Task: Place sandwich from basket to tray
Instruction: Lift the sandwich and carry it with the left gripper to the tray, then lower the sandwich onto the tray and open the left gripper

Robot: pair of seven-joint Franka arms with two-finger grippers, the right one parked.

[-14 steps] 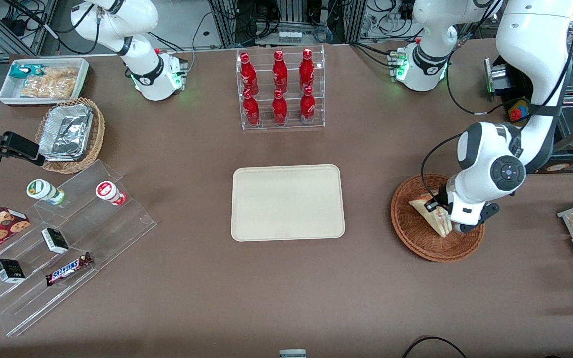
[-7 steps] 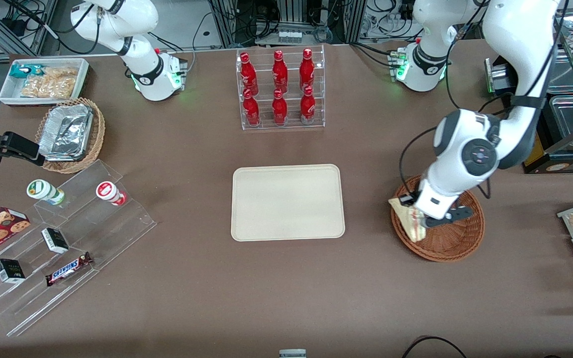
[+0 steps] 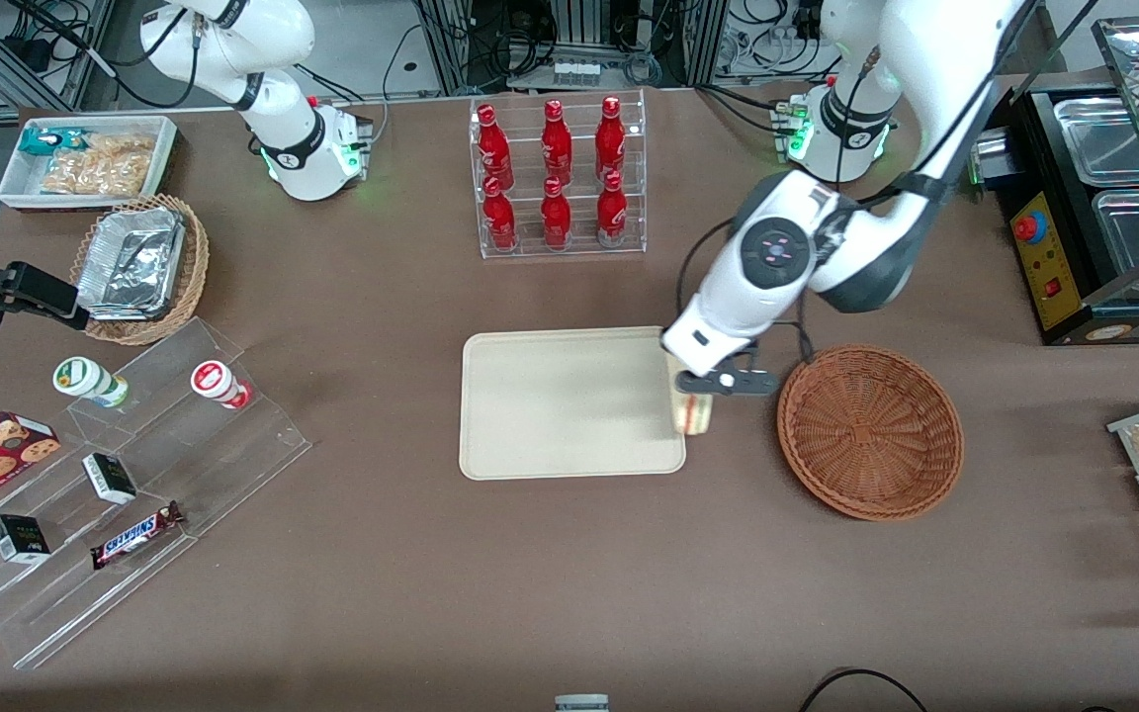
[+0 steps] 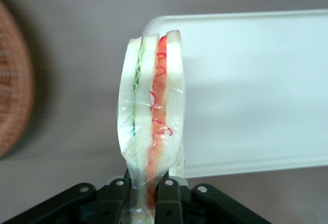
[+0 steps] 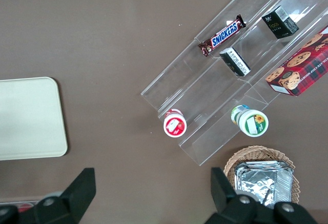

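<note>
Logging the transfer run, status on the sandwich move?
Gripper shut on sandwich, hanging over tray edge nearest basket. Basket empty. Tray bare, nothing in the way.

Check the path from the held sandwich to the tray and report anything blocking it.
Nothing visible blocks it. The gripper is shut on the sandwich, which hangs at the tray's edge nearest the basket. The tray surface shows bare in the front and left wrist views.

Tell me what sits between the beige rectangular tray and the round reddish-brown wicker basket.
In the front view, the wrapped triangular sandwich hangs there, pinched in the left gripper, at the tray's edge nearest the basket.
</note>
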